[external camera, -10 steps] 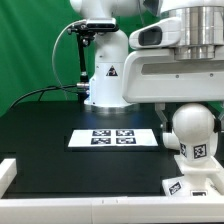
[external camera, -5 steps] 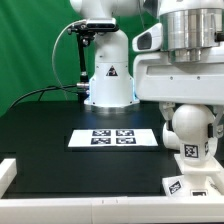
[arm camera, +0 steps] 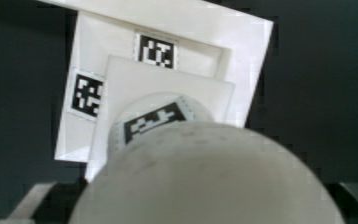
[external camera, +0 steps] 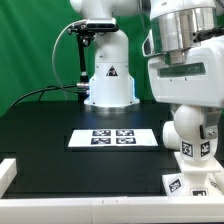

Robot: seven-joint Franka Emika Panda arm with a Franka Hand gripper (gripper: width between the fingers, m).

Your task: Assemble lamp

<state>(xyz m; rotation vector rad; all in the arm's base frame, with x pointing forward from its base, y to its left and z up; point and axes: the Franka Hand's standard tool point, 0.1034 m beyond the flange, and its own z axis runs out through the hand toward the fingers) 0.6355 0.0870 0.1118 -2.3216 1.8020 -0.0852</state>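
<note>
The round white bulb [external camera: 190, 126] stands upright with its tagged neck [external camera: 197, 151] down on the boxy white base [external camera: 196, 186] at the exterior view's lower right. My gripper [external camera: 188, 110] comes down from above and is shut on the bulb; one finger shows at the bulb's right, the other is mostly hidden behind the bulb. In the wrist view the bulb [arm camera: 197, 160] fills the foreground, and the tagged square base [arm camera: 158, 55] lies beyond it. Dark fingers [arm camera: 34, 203] show at both sides of the bulb. The shade is partly hidden behind the bulb in the exterior view.
The marker board [external camera: 112, 138] lies flat on the black table in the middle. The arm's white pedestal [external camera: 108, 75] stands behind it before a green backdrop. A white rail [external camera: 60, 200] runs along the table's front edge.
My wrist has turned about its vertical axis over the base, swinging the hand's wide body round. The bulb has stayed in about the same place on the base.
</note>
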